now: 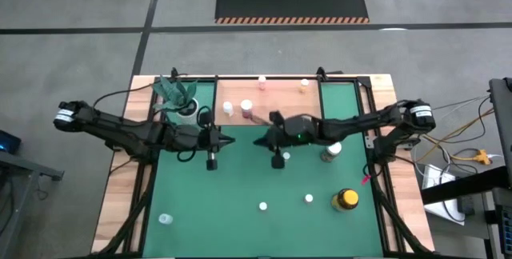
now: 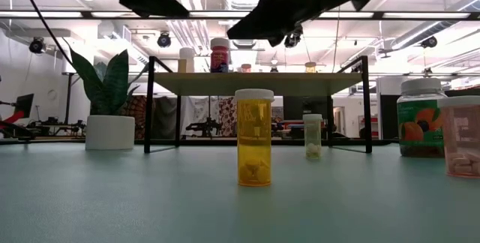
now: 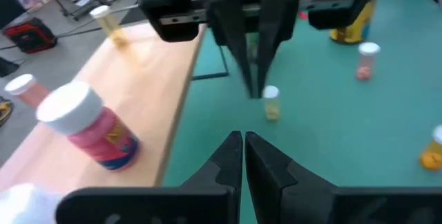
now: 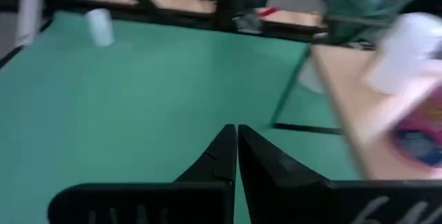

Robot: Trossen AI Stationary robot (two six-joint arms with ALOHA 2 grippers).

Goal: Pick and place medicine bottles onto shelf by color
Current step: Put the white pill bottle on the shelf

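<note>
Green mat (image 1: 240, 211) carries an upright greenish jar (image 1: 329, 153) at about four o'clock from the empty, closed right pincer (image 1: 260, 141); left pincer (image 1: 230, 140), also closed, is farther.

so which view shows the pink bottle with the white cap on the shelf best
The left wrist view: the pink bottle stands at the frame's left, label visible. High view shows it tiny; low view shows its top; right wrist view blurs it.
</note>
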